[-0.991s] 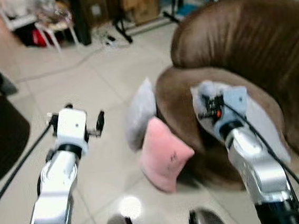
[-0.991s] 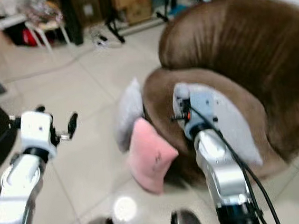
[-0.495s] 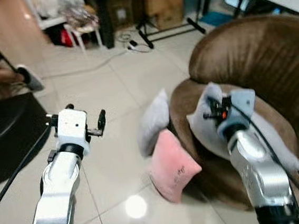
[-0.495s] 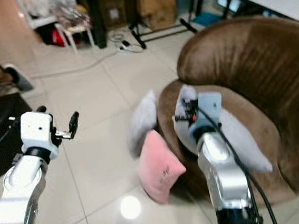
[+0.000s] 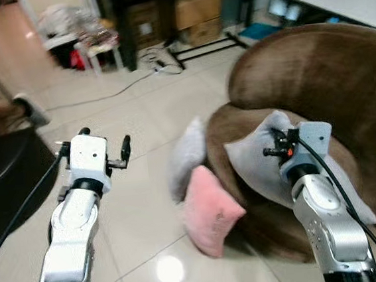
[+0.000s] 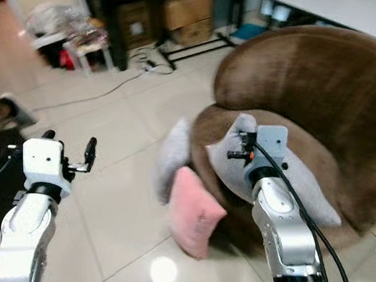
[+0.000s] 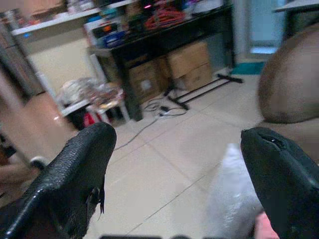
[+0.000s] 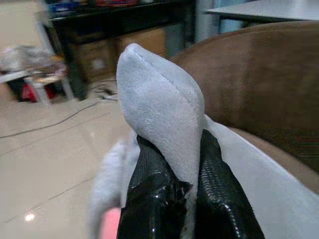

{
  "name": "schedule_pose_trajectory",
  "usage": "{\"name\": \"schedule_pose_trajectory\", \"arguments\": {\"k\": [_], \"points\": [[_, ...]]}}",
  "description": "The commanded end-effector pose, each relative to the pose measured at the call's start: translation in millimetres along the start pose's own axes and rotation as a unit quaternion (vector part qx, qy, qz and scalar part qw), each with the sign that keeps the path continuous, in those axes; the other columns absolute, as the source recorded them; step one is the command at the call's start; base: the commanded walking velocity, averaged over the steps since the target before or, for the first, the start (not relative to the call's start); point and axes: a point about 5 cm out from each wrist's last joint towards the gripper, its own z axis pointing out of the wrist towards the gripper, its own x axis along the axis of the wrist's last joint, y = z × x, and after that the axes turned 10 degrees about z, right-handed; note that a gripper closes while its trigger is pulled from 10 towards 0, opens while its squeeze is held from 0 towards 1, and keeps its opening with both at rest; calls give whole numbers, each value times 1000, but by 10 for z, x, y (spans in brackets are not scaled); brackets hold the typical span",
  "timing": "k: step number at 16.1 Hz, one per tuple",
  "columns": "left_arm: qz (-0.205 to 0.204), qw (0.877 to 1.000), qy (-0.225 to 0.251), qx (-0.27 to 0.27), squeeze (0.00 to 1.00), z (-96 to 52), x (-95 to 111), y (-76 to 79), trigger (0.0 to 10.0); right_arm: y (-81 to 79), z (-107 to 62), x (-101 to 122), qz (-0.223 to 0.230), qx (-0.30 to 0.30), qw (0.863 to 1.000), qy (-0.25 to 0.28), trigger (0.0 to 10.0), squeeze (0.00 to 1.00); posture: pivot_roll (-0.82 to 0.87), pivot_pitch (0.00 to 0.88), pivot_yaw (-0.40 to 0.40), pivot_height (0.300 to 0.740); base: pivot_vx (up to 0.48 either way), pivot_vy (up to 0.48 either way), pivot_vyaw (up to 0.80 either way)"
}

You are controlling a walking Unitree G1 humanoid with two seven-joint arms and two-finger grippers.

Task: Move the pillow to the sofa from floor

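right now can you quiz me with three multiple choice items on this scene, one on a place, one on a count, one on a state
1. Where does the pink pillow lie?
A. on the sofa seat
B. on the floor against the sofa
C. on the white table

2. How many pillows rest on the floor?
A. two
B. four
C. none

3. What is the right gripper doing?
A. hanging open over the floor
B. shut on the grey pillow
C. holding a cable

Answers:
1. B: it leans on the tiles against the brown sofa.
2. A: the pink one and a grey floor pillow behind it.
3. B: its fingers pinch a corner of the grey pillow above the seat; the left gripper is open.
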Motion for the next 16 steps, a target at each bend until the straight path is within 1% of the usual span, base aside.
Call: {"name": "schedule_pose_trajectory", "arguments": {"k": [1,3,5,7,8,9,10,11,13,16], "points": [[10,1000,1,3,0,16,2,-33,10000,-85,-9,97,13,30,999,11,10000,0,-77,0,42,740,0,-345,0],[11,1000,1,3,0,18,4,-30,10000,-107,-21,110,26,37,999,21,10000,0,-73,0,41,740,0,-347,0],[11,1000,1,3,0,13,2,-25,10000,-114,-25,116,29,37,998,30,10000,0,-70,0,35,740,0,-347,0],[12,1000,1,3,0,6,-1,-25,10000,-121,-20,108,28,34,999,27,10000,0,-66,0,31,740,0,-345,0],[13,1000,1,4,0,5,-4,-31,10000,-130,-6,130,9,36,998,41,10000,0,-64,0,29,740,0,-345,0],[13,1000,1,4,0,6,-5,-32,10000,-132,-5,132,7,37,998,42,10000,0,-64,0,29,740,0,-349,0],[9,1000,6,4,0,6,-1,-35,10000,-140,-5,130,9,42,998,41,10000,0,-63,0,29,740,0,0,0],[-5,1000,7,4,0,10,4,-28,10000,-149,-3,129,12,47,998,38,10000,0,-62,0,28,740,0,0,0],[-5,1000,18,2,0,16,31,-15,10000,-160,2,138,17,56,998,37,10000,0,-61,0,27,740,0,0,-616],[-11,1000,20,1,0,18,39,-15,10000,-182,12,153,16,67,997,41,10000,0,-57,0,24,740,0,0,-800]]}}
